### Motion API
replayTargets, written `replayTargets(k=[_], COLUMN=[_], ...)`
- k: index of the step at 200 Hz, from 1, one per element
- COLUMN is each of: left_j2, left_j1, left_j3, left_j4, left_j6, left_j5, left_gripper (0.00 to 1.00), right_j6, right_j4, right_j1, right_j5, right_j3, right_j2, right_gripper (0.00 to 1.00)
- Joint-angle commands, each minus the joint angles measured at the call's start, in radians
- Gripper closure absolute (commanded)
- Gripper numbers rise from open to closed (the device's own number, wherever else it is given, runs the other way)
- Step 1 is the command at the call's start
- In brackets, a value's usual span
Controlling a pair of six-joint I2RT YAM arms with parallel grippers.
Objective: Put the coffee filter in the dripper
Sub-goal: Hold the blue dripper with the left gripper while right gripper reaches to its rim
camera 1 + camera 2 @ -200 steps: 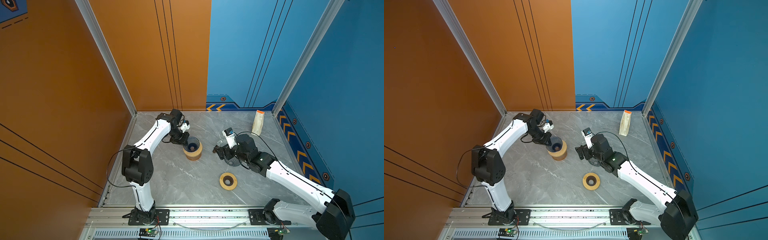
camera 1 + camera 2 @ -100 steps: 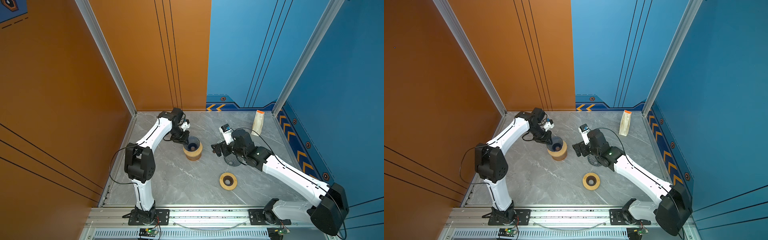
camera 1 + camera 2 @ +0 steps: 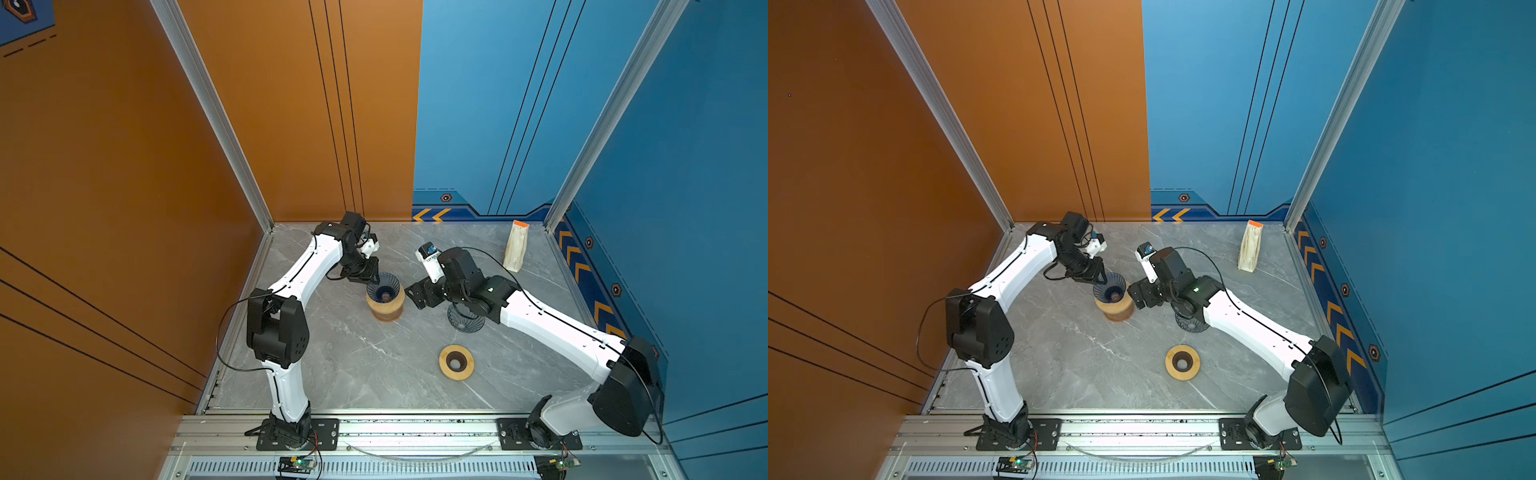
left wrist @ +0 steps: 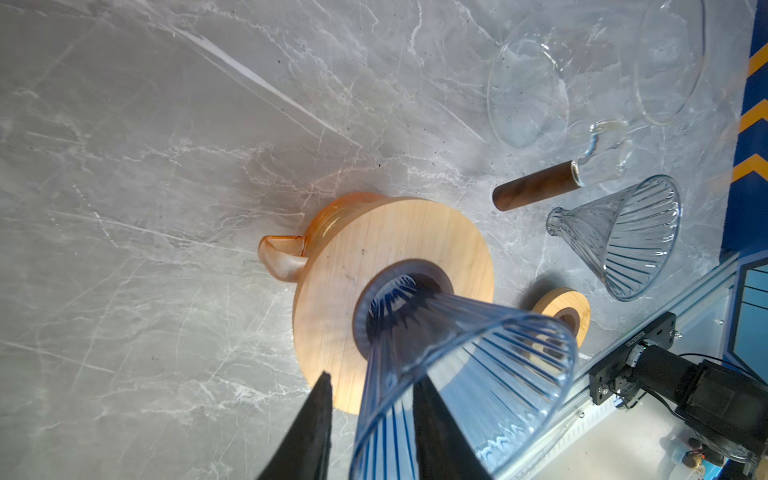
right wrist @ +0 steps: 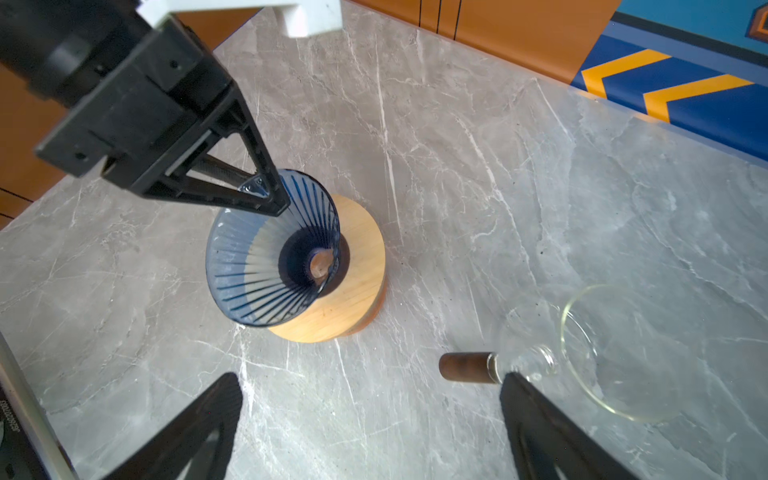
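Blue ribbed glass forms the cone-shaped dripper. It sits point-down in the hole of a round wooden collar on an amber carafe, towards the back of the grey marble bench.

At the collar's far left edge, the left gripper straddles the dripper's rim, one finger inside the cone and one outside. A sliver of gap shows beside the glass, whereas a second ago it was clamped tighter on that rim.

Just right of the collar, the right gripper hovers spread wide and holds nothing. It is nearer the collar than a second ago.

Well to the collar's right, by the back wall, stands a packet of tan paper with an orange top. I cannot tell whether it holds filters.
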Motion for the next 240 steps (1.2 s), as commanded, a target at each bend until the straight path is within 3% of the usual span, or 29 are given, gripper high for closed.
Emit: replayTargets(k=[1, 89, 131, 240], left_j2=[-0.068, -0.164, -0.17, -0.13], left_j1=[0.02, 0.052, 0.054, 0.047], left_j3=[-0.039, -0.17, -0.189, -0.166], left_j4=[0.035, 0.083, 0.098, 0.107], left_j6=[-0.024, -0.036, -0.036, -0.032], left_j5=[0.01, 0.024, 0.045, 0.07], left_gripper=[0.65, 0.64, 0.65, 0.67], right_j6=[0.04, 0.084, 0.126, 0.164], right_j4=[-0.088, -0.207, -0.222, -0.314], right_j1=[0.004, 0.005, -0.003, -0.024], right_j5=[-0.02, 0.011, 0.077, 0.107], right_j3=[0.078, 0.342, 0.394, 0.534], right_j2=[0.063, 0.313, 0.362, 0.454], right_gripper=[0.08, 0.16, 0.19, 0.2])
